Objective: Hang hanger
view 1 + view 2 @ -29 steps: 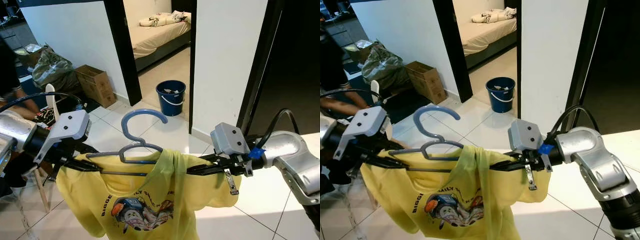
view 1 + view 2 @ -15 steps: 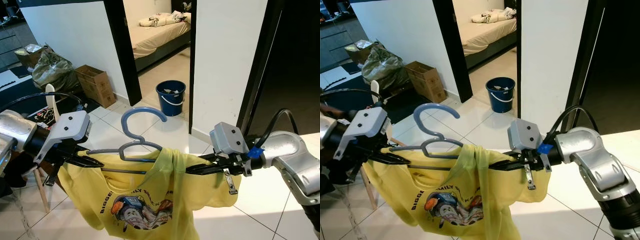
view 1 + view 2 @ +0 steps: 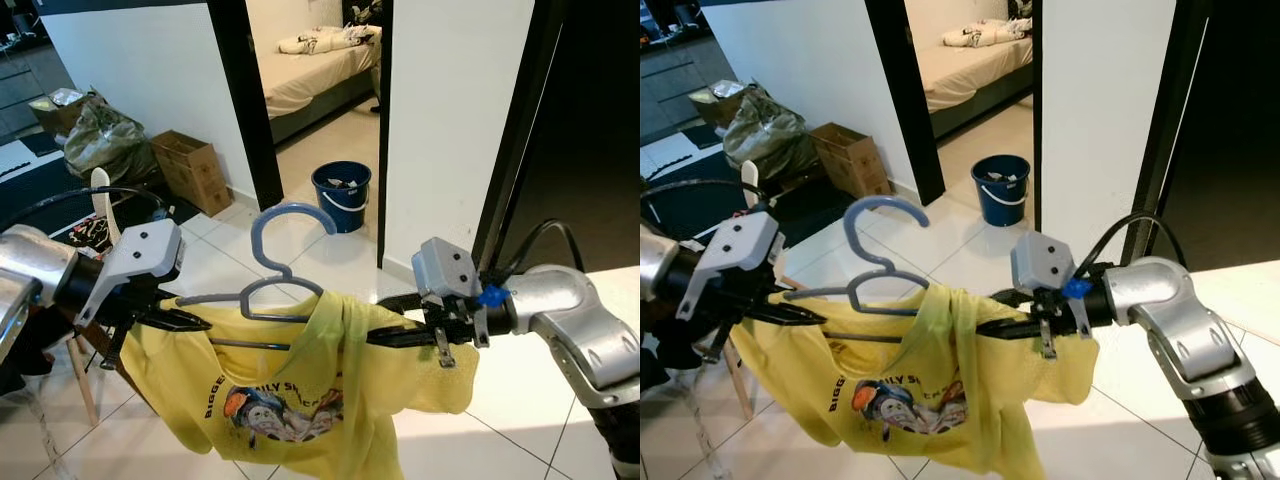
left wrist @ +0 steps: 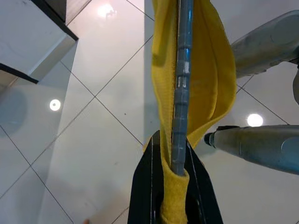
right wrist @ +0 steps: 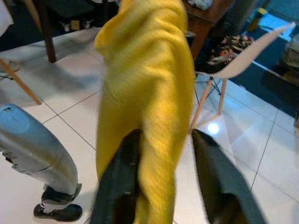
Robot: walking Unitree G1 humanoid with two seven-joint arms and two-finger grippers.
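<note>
A blue-grey plastic hanger (image 3: 262, 292) carries a yellow printed T-shirt (image 3: 290, 390) and is held in the air between my two arms, its hook (image 3: 290, 215) pointing up. My left gripper (image 3: 195, 320) is shut on the hanger's left end, with yellow cloth pinched in too; the left wrist view shows the bar (image 4: 181, 70) running out from between the fingers (image 4: 142, 186). My right gripper (image 3: 385, 320) is at the shirt's right shoulder. In the right wrist view its fingers (image 5: 119, 186) stand apart with the yellow cloth (image 5: 145, 70) between them.
Ahead stands a white wall section (image 3: 450, 120) between dark door frames. The doorway on its left leads to a bed (image 3: 310, 65). A blue bucket (image 3: 342, 195) stands on the tiles there. A cardboard box (image 3: 190, 165), stuffed bags (image 3: 100, 135) and a white chair (image 3: 100, 195) are at the left.
My right gripper has moved a little left along the shirt's shoulder and its fingers have spread apart. The hanger and its hook have shifted slightly right and up. The person at the left edge is gone.
</note>
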